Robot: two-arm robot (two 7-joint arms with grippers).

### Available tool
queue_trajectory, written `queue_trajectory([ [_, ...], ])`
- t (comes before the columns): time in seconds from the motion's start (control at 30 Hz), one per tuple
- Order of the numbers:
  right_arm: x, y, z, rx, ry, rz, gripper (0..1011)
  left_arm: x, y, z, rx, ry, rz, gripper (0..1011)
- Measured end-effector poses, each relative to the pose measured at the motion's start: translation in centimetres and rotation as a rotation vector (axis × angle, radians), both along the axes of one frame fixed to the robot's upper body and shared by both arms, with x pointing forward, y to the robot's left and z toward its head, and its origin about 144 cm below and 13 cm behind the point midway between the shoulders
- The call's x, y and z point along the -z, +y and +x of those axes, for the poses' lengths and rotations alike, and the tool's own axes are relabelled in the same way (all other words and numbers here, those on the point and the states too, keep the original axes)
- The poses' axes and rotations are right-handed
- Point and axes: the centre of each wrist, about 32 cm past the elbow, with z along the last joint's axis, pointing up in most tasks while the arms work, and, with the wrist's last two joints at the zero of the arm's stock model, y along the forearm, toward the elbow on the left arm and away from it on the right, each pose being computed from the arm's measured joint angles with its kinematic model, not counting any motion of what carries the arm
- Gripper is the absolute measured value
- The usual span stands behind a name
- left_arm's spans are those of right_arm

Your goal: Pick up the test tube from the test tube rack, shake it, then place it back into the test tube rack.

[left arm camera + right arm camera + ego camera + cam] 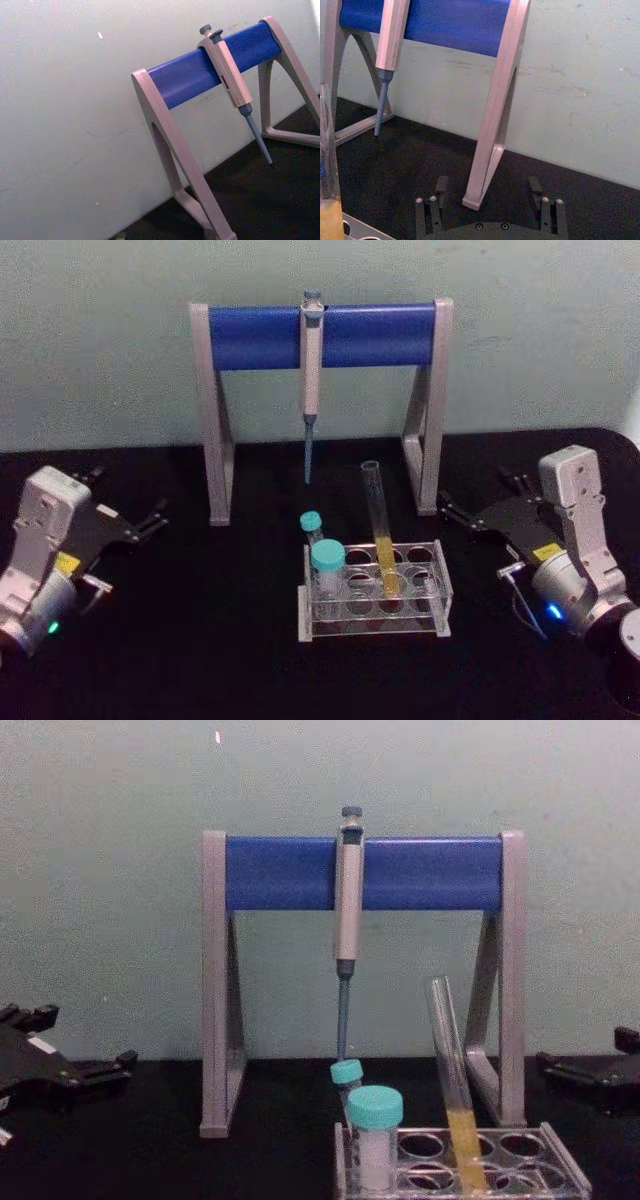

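The test tube (378, 525) is a long clear glass tube with yellow liquid in its lower part. It leans slightly in a back-row hole of the clear plastic test tube rack (440, 585) at the table's middle front. The chest view shows the test tube (449, 1050) rising out of the rack (565, 1165). In the right wrist view the test tube (327, 150) sits at the picture's edge. My left gripper (125, 498) rests open at the far left, well away from the rack. My right gripper (478, 492) rests open to the rack's right, its fingers (440, 186) apart and holding nothing.
A tall grey stand with a blue bar (260, 336) spans the back of the black table, and a grey pipette (311, 380) hangs from it. Two teal-capped tubes (327, 565) stand in the rack's left holes. A pale wall runs behind.
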Motion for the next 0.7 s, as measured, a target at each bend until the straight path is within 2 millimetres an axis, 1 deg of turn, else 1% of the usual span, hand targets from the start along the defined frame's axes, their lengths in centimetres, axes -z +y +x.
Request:
queue_trajectory([
  [0.7,-0.03,0.06,-0.06,0.001,-0.004,-0.001,1000,0.0,0.0,0.0,0.0,0.0,0.0,1001],
])
